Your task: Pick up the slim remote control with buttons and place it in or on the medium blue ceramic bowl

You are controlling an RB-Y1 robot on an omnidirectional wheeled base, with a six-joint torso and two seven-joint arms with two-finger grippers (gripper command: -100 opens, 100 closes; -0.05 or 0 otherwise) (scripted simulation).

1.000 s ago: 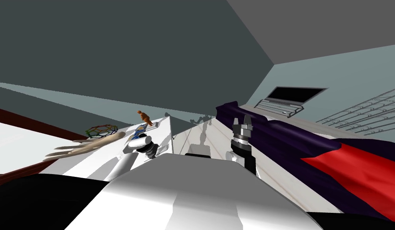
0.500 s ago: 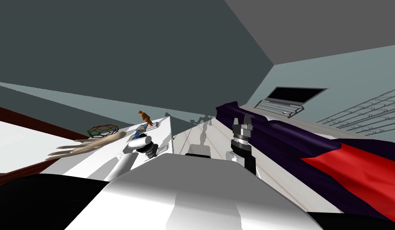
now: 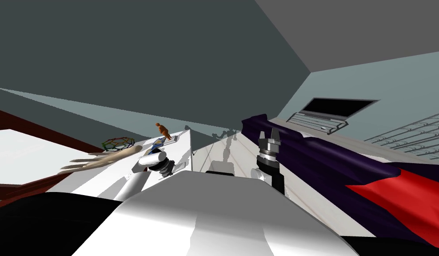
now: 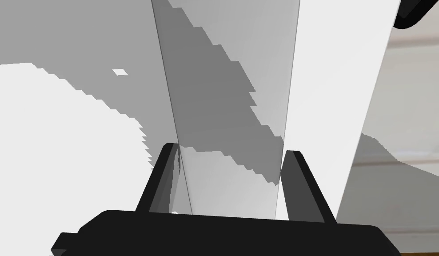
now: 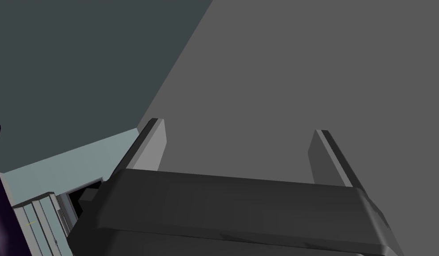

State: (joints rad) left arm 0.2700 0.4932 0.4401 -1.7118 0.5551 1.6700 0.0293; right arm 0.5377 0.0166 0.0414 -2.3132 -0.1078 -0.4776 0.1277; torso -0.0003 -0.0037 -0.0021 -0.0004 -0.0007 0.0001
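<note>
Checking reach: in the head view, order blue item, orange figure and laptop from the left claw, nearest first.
1. Blue item, just beyond the left claw.
2. Orange figure, farther back on the table.
3. Laptop, far right.

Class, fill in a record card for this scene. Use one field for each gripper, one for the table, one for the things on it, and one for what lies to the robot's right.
Left gripper: closed on a flat white and grey object
Right gripper: open, empty, fingers pointing upward
Table: white, on the robot's left
On the table: wire ball, orange figure, pale long-fingered object, small blue item too small to name
Robot's right: purple and red cloth, with an open laptop beyond it
</note>
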